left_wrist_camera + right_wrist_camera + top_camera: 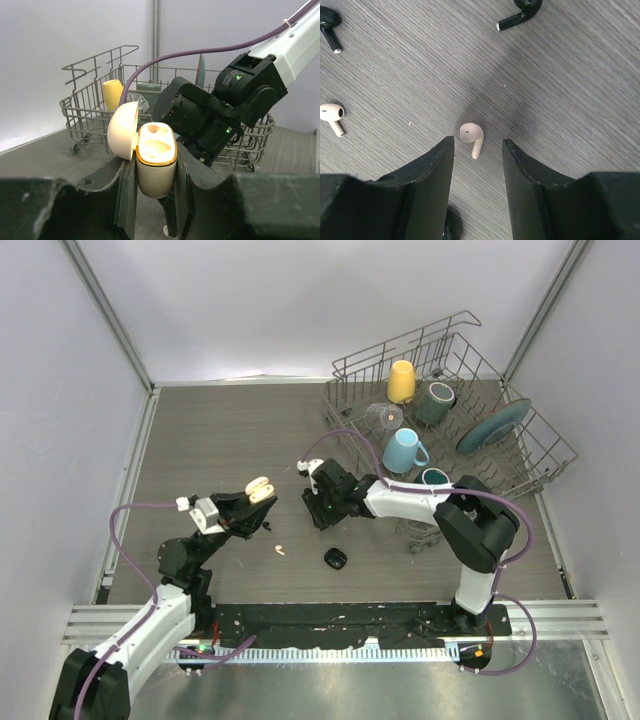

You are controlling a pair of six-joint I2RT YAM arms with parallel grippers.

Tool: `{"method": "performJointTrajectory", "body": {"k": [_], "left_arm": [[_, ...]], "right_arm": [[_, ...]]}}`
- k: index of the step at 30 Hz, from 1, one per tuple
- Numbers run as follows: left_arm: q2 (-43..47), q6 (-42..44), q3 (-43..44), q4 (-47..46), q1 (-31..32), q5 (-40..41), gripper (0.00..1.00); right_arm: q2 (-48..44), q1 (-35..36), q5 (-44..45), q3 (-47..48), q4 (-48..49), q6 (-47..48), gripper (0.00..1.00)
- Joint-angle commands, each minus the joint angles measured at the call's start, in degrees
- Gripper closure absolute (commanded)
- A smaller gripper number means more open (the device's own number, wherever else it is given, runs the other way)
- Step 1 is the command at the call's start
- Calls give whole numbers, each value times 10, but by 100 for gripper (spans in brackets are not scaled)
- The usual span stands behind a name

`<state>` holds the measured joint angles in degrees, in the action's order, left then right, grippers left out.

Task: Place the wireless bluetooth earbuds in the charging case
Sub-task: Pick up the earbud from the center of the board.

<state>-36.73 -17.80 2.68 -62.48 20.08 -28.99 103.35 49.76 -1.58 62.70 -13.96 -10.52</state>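
Jaws parted, the right gripper (pixel 478 142) is hovering over a cream earbud (pixel 472 134) lying between them, stem toward five o'clock, as the left gripper (pixel 155 186) is clamping the open case (pixel 156 150).

table (pixel 580 90): matt grey wood-grain; cream earbud (pixel 471 136): glossy plastic; charging case (pixel 155 172): smooth plastic; rack (pixel 84 116): metal wire

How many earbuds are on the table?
4, right wrist view: one white earbud at centre, other white earbud far left, one black earbud top left, other black earbud top centre.
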Motion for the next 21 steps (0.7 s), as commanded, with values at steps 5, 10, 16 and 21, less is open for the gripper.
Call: {"method": "performJointTrajectory", "body": {"k": [5, 10, 16, 21], "left_arm": [[-3, 2, -5, -21, -3, 4, 100], [3, 4, -6, -14, -3, 7, 100], [8, 6, -7, -11, -3, 8, 100], [8, 7, -7, -9, -4, 10, 100]], "right_arm": [[17, 5, 13, 34, 4, 11, 52], [26, 6, 13, 40, -2, 8, 54], [36, 7, 37, 51, -11, 5, 58], [43, 7, 44, 59, -28, 1, 68]]}}
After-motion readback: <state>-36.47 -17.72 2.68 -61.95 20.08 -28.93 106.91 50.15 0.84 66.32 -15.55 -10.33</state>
